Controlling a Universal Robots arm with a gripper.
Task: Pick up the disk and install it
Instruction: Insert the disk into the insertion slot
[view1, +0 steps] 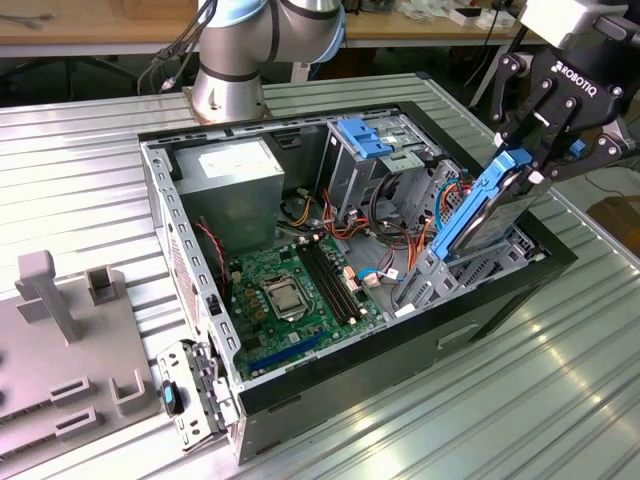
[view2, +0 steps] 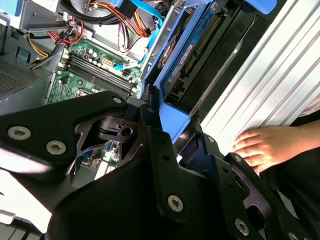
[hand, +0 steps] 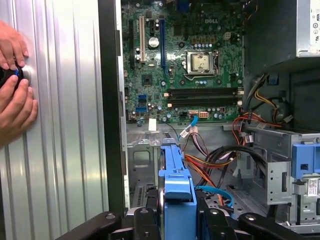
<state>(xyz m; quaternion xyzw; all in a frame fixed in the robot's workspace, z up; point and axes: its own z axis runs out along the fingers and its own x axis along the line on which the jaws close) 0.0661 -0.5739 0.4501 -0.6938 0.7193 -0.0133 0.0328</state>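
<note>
Gripper (view1: 530, 165) clamped on tilted disk (view1: 485, 215), its lower end at drive cage (view1: 440, 278) inside PC case (view1: 330, 385).

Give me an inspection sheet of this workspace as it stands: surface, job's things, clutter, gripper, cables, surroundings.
Surface: ribbed metal table carrying an open computer case.
Job's things: the disk, blue-framed, tilted, its lower end at the grey bay by the case's edge on the exterior view's right.
Clutter: grey plastic fixture and a grey panel on the exterior view's left.
Gripper: gripper shut on the disk's upper end.
Cables: red, orange and blue wires bundled inside the case beside the bay.
Surroundings: a person's hand resting on the table beside the case.
</note>
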